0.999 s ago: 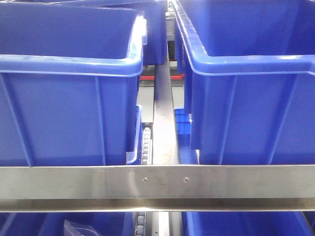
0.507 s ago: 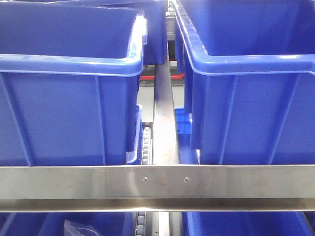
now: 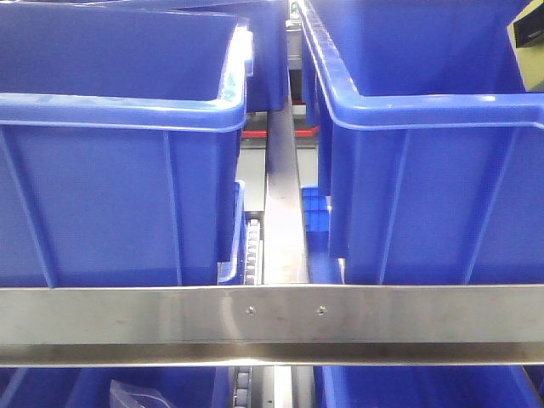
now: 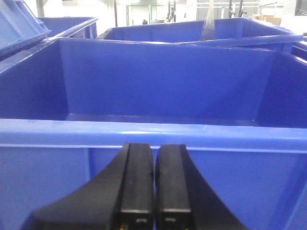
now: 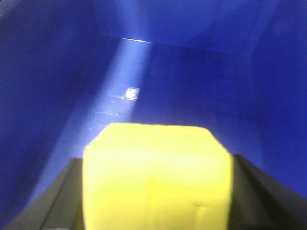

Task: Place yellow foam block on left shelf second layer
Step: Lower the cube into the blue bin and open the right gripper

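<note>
Yellow block: the bright yellow, roughly cube-shaped foam block point(image 5: 156, 177) fills the lower middle of the right wrist view, blurred, held above the inside of a deep blue plastic bin point(image 5: 57, 81)
Right gripper: the right gripper point(image 5: 156, 191) has its dark fingers point(image 5: 45, 201) pressed against both side faces of the yellow block, clamped on it
Bin under the block: smooth blue floor and walls, a pale streak of light across the floor, and a small pale speck point(image 5: 132, 93) lying on the floor beyond the block
Left gripper: the left gripper point(image 4: 154, 191) shows two black fingers point(image 4: 136, 184) side by side, pads together with only a thin seam between them, nothing held
Ahead of the left gripper: the near rim of a large blue plastic bin point(image 4: 153, 134), just beyond the fingertips; further blue bins stand behind it
Front view: two big blue bins stand side by side on a shelf, the left blue bin point(image 3: 119, 204) and the right blue bin point(image 3: 433, 195), with a metal rail point(image 3: 285, 212) running back between them and a steel crossbar point(image 3: 272, 314) across their fronts
Upper right corner, front view: a pale yellowish shape with a dark part point(image 3: 527, 34) pokes in at the edge above the right bin; what it is cannot be told
Lower layer: more blue bins below the crossbar, with a clear plastic bag point(image 3: 136, 395) in the left one
</note>
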